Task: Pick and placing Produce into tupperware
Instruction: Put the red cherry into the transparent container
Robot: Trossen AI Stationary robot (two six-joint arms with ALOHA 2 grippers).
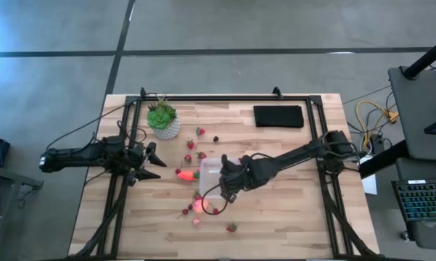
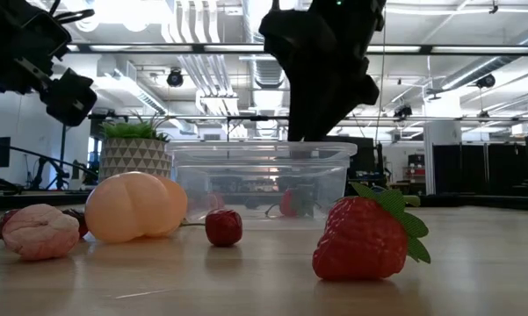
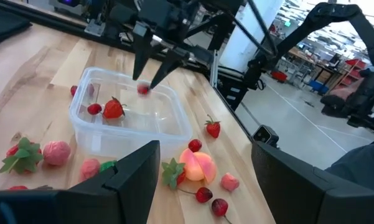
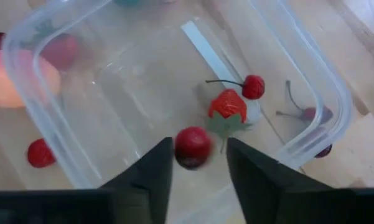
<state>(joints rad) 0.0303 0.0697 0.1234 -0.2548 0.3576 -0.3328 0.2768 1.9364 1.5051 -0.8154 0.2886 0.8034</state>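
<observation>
The clear square tupperware (image 1: 209,172) (image 3: 127,121) sits mid-table with a strawberry (image 4: 227,106) and a cherry (image 4: 254,86) lying on its floor. My right gripper (image 1: 227,190) (image 3: 145,79) hangs over its near part, pointing steeply down and open, with a small red berry (image 4: 193,147) (image 3: 143,89) at its fingertips above the floor. A carrot-like orange piece (image 1: 184,174) lies left of the container. The pink-orange round fruit (image 1: 200,205) (image 3: 196,167) lies just in front of it. My left gripper (image 1: 154,163) waits open at the table's left, holding nothing. My right gripper has its two fingers (image 4: 155,168) on either side of the small red berry (image 4: 193,147), coming from above and slanting down into the tupperware. The berry is clear of the container's floor. I cannot tell whether either finger touches it.
A green plant in a pale pot (image 1: 163,119) stands at the far left and a black pad (image 1: 278,116) at the far right. Loose berries (image 1: 201,131) (image 1: 232,227) dot the wood around the container. A strawberry (image 2: 369,239) lies near the front edge.
</observation>
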